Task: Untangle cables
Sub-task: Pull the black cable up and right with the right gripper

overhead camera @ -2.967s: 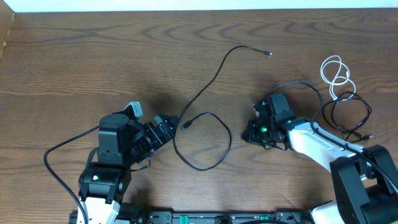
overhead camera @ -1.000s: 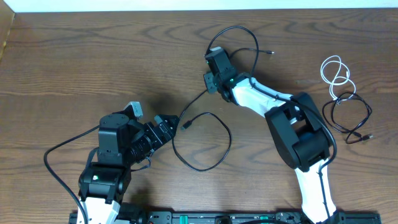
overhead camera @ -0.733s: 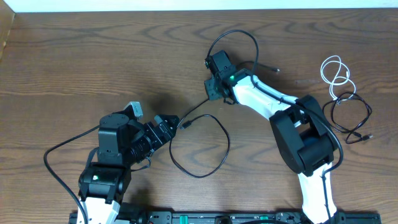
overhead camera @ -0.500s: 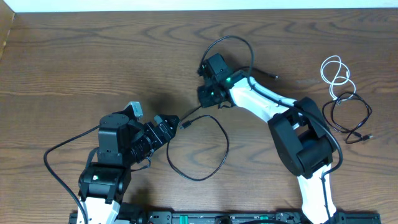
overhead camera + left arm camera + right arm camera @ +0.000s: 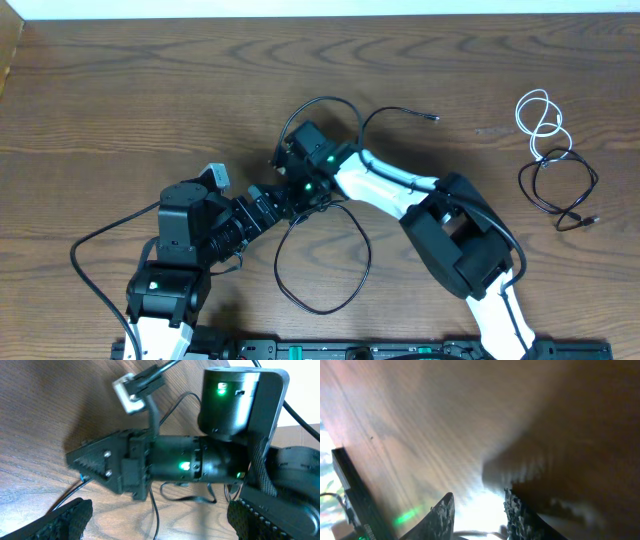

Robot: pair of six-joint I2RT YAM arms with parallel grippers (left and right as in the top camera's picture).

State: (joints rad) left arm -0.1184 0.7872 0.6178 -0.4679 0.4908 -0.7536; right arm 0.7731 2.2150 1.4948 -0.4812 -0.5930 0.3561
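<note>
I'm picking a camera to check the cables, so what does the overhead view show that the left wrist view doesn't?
Only overhead: the white cable and the coiled black cable, lying apart from both arms. Only left wrist: the silver wrist camera, close up, on the right gripper. Both: the right gripper just ahead of the open left gripper, and the long black cable.

**Blur and Overlap Hide the Grip**

The right wrist view is smeared by blur around the black two-finger right gripper (image 5: 478, 496). Overhead, just beside the black left gripper (image 5: 262, 205), it covers part of the long thin black cable (image 5: 320, 312).
</note>
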